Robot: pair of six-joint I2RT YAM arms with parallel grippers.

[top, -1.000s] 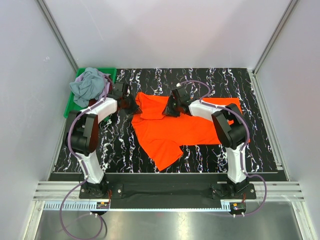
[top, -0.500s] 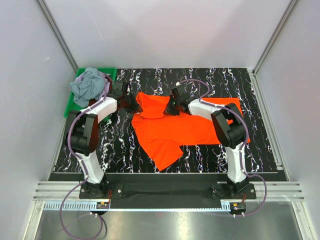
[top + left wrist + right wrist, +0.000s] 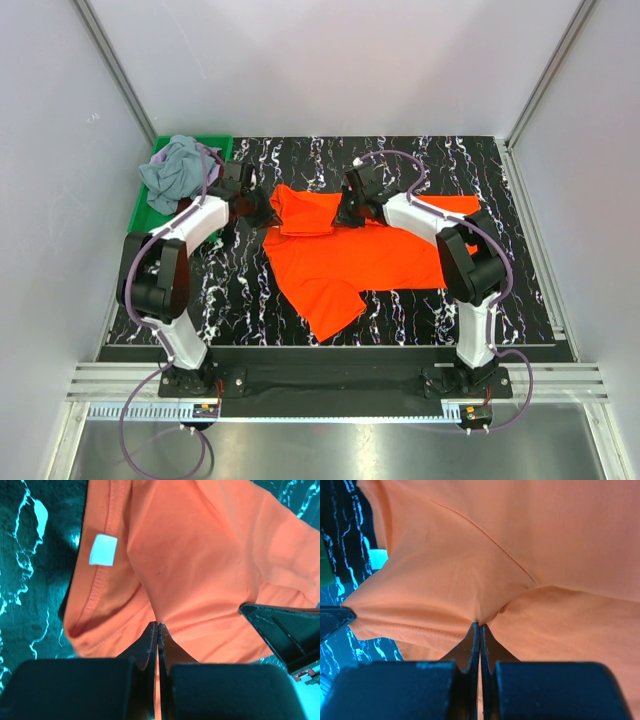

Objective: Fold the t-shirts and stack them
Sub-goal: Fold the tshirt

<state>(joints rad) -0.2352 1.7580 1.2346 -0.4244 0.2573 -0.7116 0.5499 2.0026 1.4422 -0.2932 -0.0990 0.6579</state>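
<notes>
A bright orange-red t-shirt (image 3: 350,262) lies spread on the black marbled table, one sleeve pointing to the near edge. My left gripper (image 3: 264,212) is shut on its upper left edge, close to the collar and its white neck label (image 3: 103,549). My right gripper (image 3: 343,217) is shut on a pinch of the same shirt's upper part. Both pinches show in the wrist views, left (image 3: 158,625) and right (image 3: 480,624). Between the grippers a flap of cloth (image 3: 305,212) lies doubled over. A grey-blue t-shirt (image 3: 175,170) sits crumpled in the green bin.
The green plastic bin (image 3: 143,205) stands at the table's far left corner, with a bit of lilac cloth (image 3: 213,170) beside the grey-blue shirt. Pale walls and metal frame posts enclose the table (image 3: 520,300).
Both grippers have lifted the shirt's upper edge slightly, both still shut on the cloth. The left forearm has swung outward to the left.
</notes>
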